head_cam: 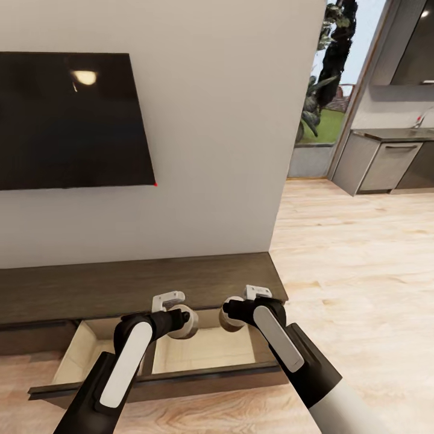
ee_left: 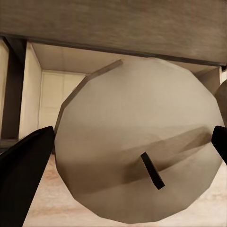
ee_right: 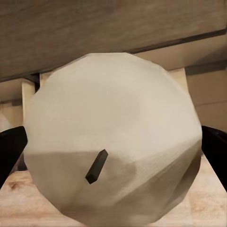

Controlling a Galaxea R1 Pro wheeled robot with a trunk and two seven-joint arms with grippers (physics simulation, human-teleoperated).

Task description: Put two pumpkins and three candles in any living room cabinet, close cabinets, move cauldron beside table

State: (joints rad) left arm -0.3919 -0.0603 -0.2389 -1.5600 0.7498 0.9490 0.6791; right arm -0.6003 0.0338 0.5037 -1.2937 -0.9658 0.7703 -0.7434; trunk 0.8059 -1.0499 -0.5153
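Two pale beige candles are held side by side over the open drawer [head_cam: 205, 352] of the dark-brown cabinet [head_cam: 138, 286]. My left gripper [head_cam: 182, 323] is shut on one candle [head_cam: 191, 320]. In the left wrist view this candle [ee_left: 137, 142] shows its dark wick end, with black fingers [ee_left: 23, 175] at both sides. My right gripper [head_cam: 234, 317] is shut on the other candle [head_cam: 227, 322], which sits large between the fingers [ee_right: 9, 151] in the right wrist view [ee_right: 113, 142]. The drawer's pale inside lies just below both candles.
A black TV [head_cam: 66, 120] hangs on the off-white wall above the cabinet. The pulled-out drawer front [head_cam: 157, 386] juts toward me. Light wood floor [head_cam: 361, 271] stretches to the right toward grey kitchen units [head_cam: 386, 166] and a window with plants [head_cam: 328, 72].
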